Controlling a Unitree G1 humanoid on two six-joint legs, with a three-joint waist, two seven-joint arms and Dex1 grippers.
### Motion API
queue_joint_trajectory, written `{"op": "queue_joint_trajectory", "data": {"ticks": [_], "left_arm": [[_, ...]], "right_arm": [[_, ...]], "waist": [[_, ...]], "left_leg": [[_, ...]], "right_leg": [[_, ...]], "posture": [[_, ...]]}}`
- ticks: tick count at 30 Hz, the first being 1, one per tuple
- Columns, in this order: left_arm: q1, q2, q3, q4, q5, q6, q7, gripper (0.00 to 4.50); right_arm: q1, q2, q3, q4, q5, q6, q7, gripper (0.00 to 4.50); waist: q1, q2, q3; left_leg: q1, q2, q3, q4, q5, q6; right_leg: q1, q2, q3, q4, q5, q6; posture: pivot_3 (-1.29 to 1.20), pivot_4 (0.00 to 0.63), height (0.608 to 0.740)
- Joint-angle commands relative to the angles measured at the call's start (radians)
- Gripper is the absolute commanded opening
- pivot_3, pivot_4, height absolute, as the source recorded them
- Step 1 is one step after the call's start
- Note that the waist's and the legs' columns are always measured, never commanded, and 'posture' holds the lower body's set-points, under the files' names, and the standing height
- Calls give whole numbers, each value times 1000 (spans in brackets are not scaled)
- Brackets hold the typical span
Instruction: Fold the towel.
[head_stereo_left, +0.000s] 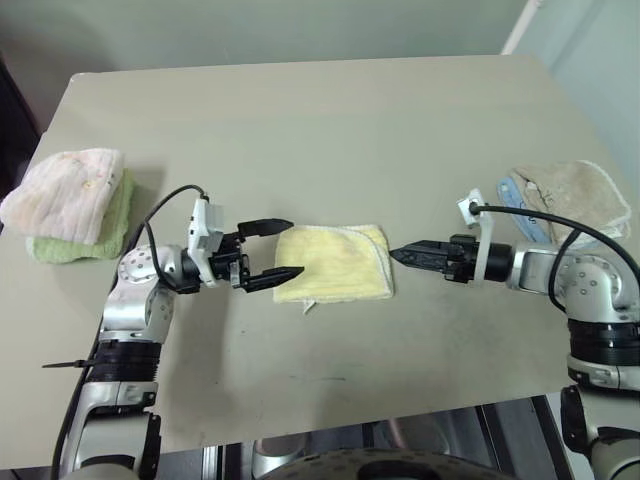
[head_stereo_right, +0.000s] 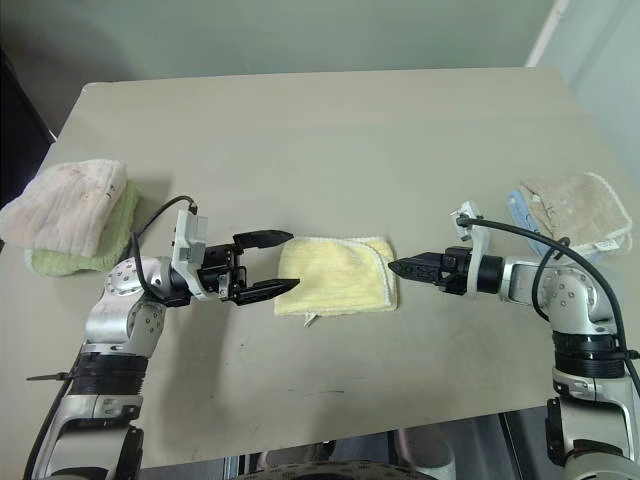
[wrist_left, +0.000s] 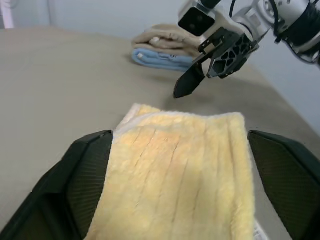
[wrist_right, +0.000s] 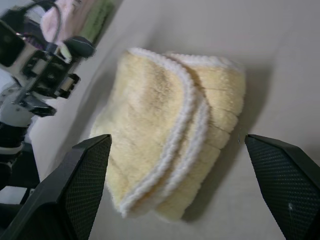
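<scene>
Head views: the towel (head_stereo_left: 333, 262) is lying folded into a compact rectangle near the middle of the table (head_stereo_left: 300, 120), a small tag showing at its near left corner. The left gripper (head_stereo_left: 272, 250) is sitting at the towel's 9 o'clock, fingers spread wide apart and empty, their tips just beside the towel's left edge. The right gripper (head_stereo_left: 405, 255) is pointing in from 3 o'clock, its tip just off the right edge and holding nothing. A pink-white towel (head_stereo_left: 62, 185) is resting on a green towel (head_stereo_left: 80, 240) at the table's 9 o'clock edge. A beige towel (head_stereo_left: 575, 195) is lying over a blue cloth (head_stereo_left: 520, 205) at the 3 o'clock edge.

Left wrist view: both black fingers (wrist_left: 85, 175) are standing wide open on either side of the towel (wrist_left: 180, 170), not clamping it. The right gripper (wrist_left: 192, 82) is hovering beyond the towel's far edge, with the beige and blue stack behind.

Right wrist view: the fingers (wrist_right: 87, 170) are parted wide, flanking the towel (wrist_right: 165, 140), whose cream hems are showing stacked layers. The left gripper (wrist_right: 37, 97) is sitting beyond it.
</scene>
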Motion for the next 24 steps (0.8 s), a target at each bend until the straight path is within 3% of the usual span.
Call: {"op": "queue_joint_trajectory", "data": {"ticks": [1,7,19,22,24], "left_arm": [[2,9,14,4,31,-75,7,4474],[-11,-14,19,31,62,-156,42,4474],[-2,-21,13,-1,41,-127,57,4474],[1,-18,7,-14,46,-124,63,4500],[3,-18,4,-19,48,-124,68,4500]], "right_arm": [[-31,7,36,48,-26,5,27,4500],[-86,62,69,96,-12,38,74,4500],[-154,151,99,124,-6,102,111,4500],[-146,135,131,120,-21,97,134,3947],[-146,129,133,128,-32,85,140,3200]], "waist": [[0,0,0],[-4,0,0],[-4,0,0],[-5,0,0],[-5,0,0]], "left_leg": [[0,0,0,0,0,0],[0,0,0,0,0,0],[-1,0,0,0,-1,0],[-1,0,0,0,-2,-1],[-1,0,0,0,-2,-1]], "right_leg": [[0,0,0,0,0,0],[-1,0,0,0,1,-1],[-2,0,-1,1,1,-2],[-2,0,-1,1,1,-2],[-3,0,-1,1,1,-2]], "posture": [[0,150,740],[0,150,740],[0,150,740],[0,150,740],[0,150,740]]}}
